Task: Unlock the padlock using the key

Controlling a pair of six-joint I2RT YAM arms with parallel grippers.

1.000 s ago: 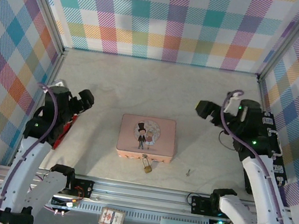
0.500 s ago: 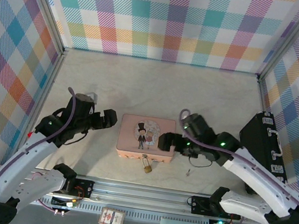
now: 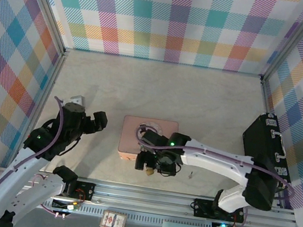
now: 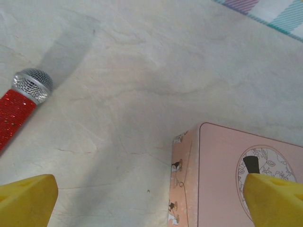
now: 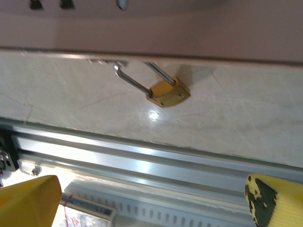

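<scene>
Padlock (image 5: 166,94) count one, key (image 3: 190,175) one; left fingers (image 4: 26,201), right fingers (image 5: 29,201) both wide.

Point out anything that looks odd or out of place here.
A red glitter microphone lies on the table left of the pink tin; it seems to have no part in a lock job. The padlock sits tilted at the tin's front edge, as expected. Nothing looks spilled or damaged.

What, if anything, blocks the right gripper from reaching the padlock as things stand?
Nothing that shows, so yes, it can probably reach. The right gripper, open, faces the padlock, which lies on the table at the front of the pink tin, with nothing between them.
</scene>
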